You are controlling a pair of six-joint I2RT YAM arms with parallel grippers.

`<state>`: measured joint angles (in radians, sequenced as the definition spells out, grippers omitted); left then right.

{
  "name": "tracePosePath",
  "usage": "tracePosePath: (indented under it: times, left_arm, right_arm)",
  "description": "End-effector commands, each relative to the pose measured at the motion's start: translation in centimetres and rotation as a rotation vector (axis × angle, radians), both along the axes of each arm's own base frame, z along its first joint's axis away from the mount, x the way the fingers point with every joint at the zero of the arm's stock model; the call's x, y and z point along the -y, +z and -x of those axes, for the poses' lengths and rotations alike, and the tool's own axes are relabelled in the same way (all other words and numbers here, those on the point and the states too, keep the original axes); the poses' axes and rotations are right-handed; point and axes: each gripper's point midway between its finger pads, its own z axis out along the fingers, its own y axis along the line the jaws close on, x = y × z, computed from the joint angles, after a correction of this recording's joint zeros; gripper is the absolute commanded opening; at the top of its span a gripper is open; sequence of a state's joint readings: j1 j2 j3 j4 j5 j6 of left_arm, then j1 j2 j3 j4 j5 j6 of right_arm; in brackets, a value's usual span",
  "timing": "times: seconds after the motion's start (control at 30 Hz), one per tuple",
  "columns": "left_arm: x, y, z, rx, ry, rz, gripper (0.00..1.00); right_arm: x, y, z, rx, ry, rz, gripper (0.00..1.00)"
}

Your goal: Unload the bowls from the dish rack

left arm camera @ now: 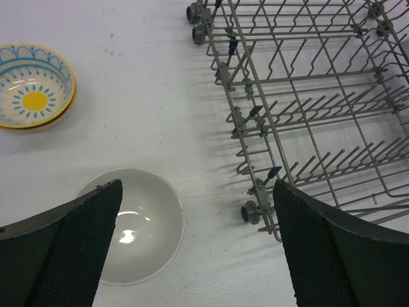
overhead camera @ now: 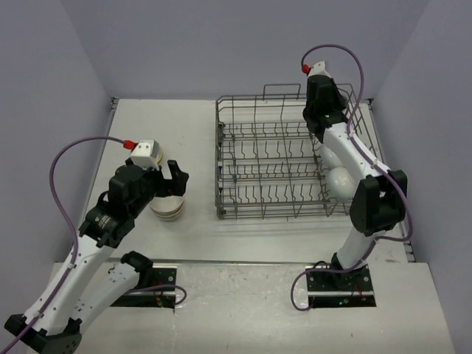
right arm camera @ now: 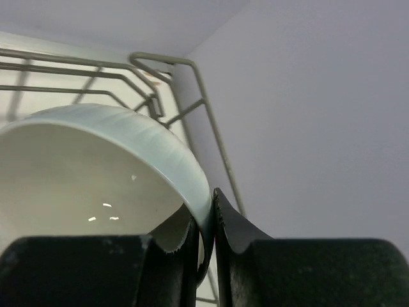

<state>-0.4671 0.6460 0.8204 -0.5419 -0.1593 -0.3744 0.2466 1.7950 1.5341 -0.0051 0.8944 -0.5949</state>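
Right end effector (right arm camera: 204,220) clenched on 1 white bowl (right arm camera: 96,173) at the far right end of the dish rack (overhead camera: 274,199) — left end effector (left arm camera: 198,185) released, spread wide.
Left of the rack, bare desk (left arm camera: 153,96) runs open along its wire side, with 2 bowl spots. 1 pale bowl (left arm camera: 144,224) lies under the left end effector by the rack's front-left corner — topping a banded stack (overhead camera: 168,210) in the top view, count unclear. 1 teal-rimmed bowl (left arm camera: 32,86) sits farther left, shown clearly only by the left wrist view. Only the right wrist view shows the pinched rim, with a handle loop (right arm camera: 192,70) just behind and the wall (right arm camera: 319,128) close beyond.
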Motion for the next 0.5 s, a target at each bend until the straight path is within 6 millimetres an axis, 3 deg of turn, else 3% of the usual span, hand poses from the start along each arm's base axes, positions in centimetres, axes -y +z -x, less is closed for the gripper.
tracePosePath:
  times: [0.0,0.03,0.07,0.13,0.17,0.2,0.23,0.27,0.33,0.37,0.43,0.47]
  left_arm:
    - [2.0,4.4,-1.2,0.052,-0.053,0.075,1.00]
    - [4.0,5.9,-1.0,0.070,-0.150,0.130,1.00]
    - [5.2,8.7,-0.8,0.111,-0.207,0.189,1.00]
    - [8.2,10.9,-1.5,0.124,-0.329,0.250,1.00]
    - [9.7,12.2,-3.0,0.116,-0.362,0.274,1.00]
    - [10.7,13.3,-3.8,0.129,-0.392,0.290,1.00]
    - [11.9,13.8,-4.4,0.115,-0.436,0.297,1.00]
    - [13.7,15.0,-6.2,0.101,-0.462,0.301,1.00]
    - [15.3,16.1,-7.6,0.097,-0.463,0.290,1.00]
    - [16.5,17.6,-9.1,0.117,-0.454,0.274,1.00]
    - [18.2,17.1,-9.5,0.065,-0.445,0.230,1.00]
    - [20.3,17.9,-9.5,0.065,-0.485,0.220,1.00]
  right_arm:
    - [-4.3,6.6,3.8,0.172,0.123,-0.376,0.00]
    - [-5.3,8.2,5.1,0.203,0.177,-0.449,0.00]
    - [-7.4,7.4,5.8,0.161,0.258,-0.566,0.00]
    - [-9.4,7.8,7.6,0.154,0.336,-0.700,0.00]
    - [-11.9,7.5,8.2,0.115,0.432,-0.804,0.00]
    - [-13.1,7.4,8.8,0.102,0.476,-0.855,0.00]
    - [-13.8,7.2,9.8,0.094,0.507,-0.897,0.00]
    - [-15.9,7.2,10.6,0.071,0.578,-0.964,0.00]
    - [-17.4,6.5,11.8,0.033,0.620,-1.033,0.00]
    - [-18.0,7.4,12.5,0.054,0.655,-1.071,0.00]
    - [-19.6,7.3,13.6,0.037,0.698,-1.091,0.00]
    - [-20.0,7.4,14.1,0.028,0.709,-1.097,0.00]
